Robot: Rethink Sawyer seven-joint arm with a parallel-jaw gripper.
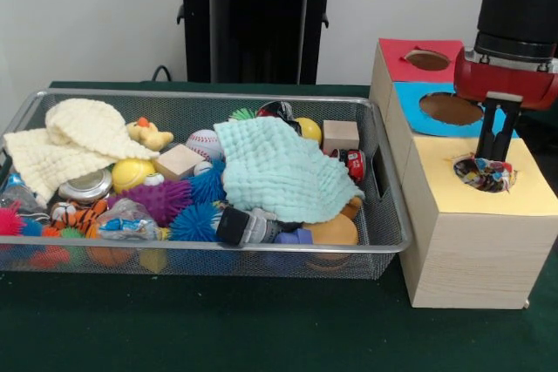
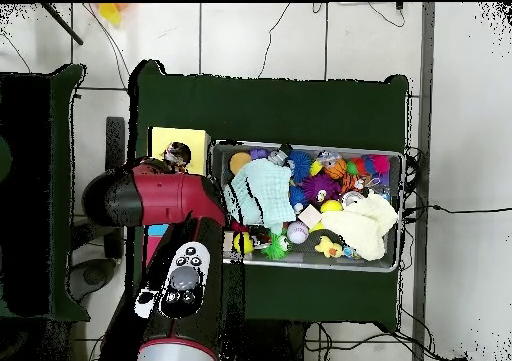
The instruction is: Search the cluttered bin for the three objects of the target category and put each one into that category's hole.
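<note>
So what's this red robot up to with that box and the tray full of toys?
The red robot arm has its hand over the yellow section of the wooden box, right at that section's hole, where a crinkly multicoloured object sits in the opening. Whether the hand grips it can't be told. The wire mesh bin beside the box is full of clutter: spiky balls, a baseball, a rubber duck, wooden blocks and two cloths.

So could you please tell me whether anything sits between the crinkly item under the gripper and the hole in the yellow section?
Nothing visible does. The crinkly item already sits at the mouth of the yellow hole, directly beneath the gripper; no other object covers or crowds the opening.
</note>
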